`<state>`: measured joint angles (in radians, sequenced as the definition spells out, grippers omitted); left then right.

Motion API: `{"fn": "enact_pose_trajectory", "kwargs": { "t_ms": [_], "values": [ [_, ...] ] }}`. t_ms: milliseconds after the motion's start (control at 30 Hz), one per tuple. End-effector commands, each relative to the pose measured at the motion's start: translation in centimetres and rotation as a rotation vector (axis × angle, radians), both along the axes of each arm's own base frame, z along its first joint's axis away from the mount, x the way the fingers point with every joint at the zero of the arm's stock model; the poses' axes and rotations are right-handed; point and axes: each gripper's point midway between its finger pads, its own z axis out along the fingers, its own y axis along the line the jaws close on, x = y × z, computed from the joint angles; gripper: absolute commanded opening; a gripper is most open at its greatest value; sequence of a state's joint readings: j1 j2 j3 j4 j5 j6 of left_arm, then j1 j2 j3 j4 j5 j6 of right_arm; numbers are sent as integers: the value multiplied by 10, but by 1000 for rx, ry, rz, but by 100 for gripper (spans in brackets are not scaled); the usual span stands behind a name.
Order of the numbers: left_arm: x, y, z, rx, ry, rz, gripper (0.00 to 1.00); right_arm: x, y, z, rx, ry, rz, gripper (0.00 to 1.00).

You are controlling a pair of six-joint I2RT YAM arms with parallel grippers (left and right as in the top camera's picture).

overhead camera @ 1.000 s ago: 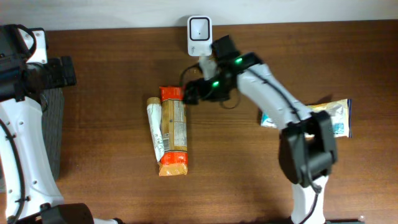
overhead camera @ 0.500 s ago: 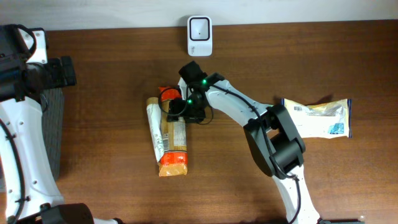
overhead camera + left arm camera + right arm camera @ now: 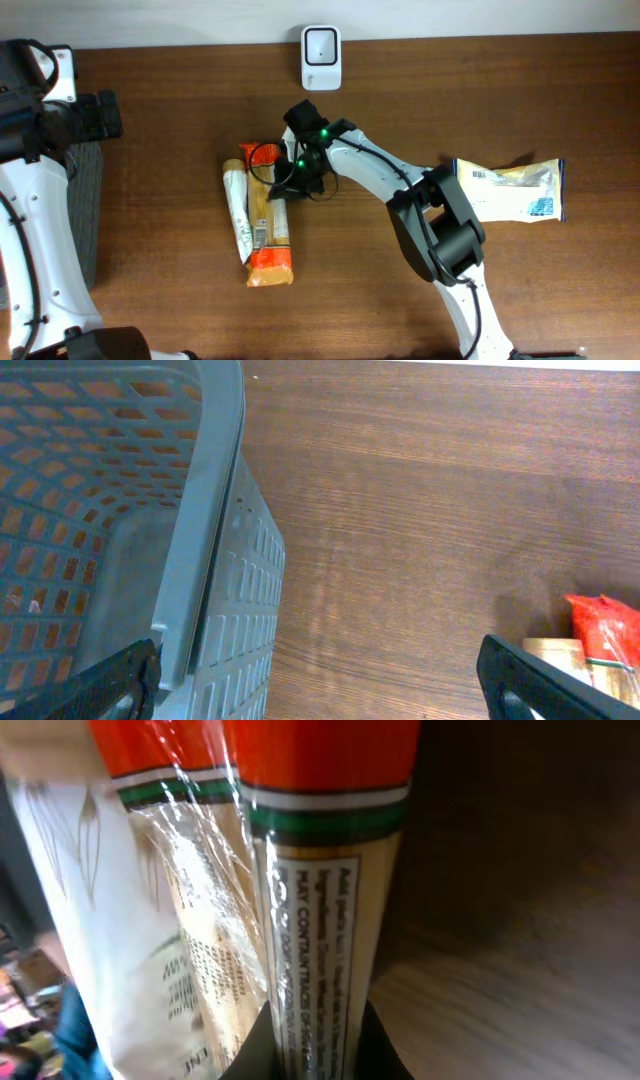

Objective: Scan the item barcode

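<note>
Pinching the packet (image 3: 268, 238) at centre frame, the right pincer (image 3: 284, 186) grips its upper end; it lies on the worktop (image 3: 520, 290), below the scanner (image 3: 321, 45) at top centre. Lifting and scanning remain.

wooden table (image 3: 160, 300) | scanner (image 3: 321, 57) | orange pack (image 3: 272, 235) | white pack (image 3: 237, 205) | bag (image 3: 515, 190) | basket (image 3: 90, 210)

Even, soft light — overhead view sharp, shadows faint.
Right wrist view: glare streaks on the clear wrapper (image 3: 200, 870), lower right blurred, left edge perhaps out of focus — left wrist view crisp.
</note>
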<state>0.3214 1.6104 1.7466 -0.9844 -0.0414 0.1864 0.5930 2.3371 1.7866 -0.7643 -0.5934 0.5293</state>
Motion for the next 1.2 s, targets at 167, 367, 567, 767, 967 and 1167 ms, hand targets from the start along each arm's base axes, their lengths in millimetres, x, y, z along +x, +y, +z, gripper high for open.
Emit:
{"fn": "enact_pose_trajectory", "kwargs": {
  "t_ms": [167,367,567,767,967,1167],
  "values": [
    [1,0,3,-3,-9,7,99,10,-120,115,-573,-432,-45,4],
    [1,1,3,-4,-9,7,99,-13,-118,74,-811,-419,94,4],
    [1,1,3,-4,-9,7,99,-47,-56,11,-683,-321,261,15],
    [1,1,3,-3,-9,7,99,-55,-52,10,-618,-291,369,61],
    [1,1,3,-4,-9,7,99,-31,-94,21,-698,-279,394,65],
    [1,1,3,-3,-9,7,99,-5,-105,51,-681,-302,340,70]
  ]
}}
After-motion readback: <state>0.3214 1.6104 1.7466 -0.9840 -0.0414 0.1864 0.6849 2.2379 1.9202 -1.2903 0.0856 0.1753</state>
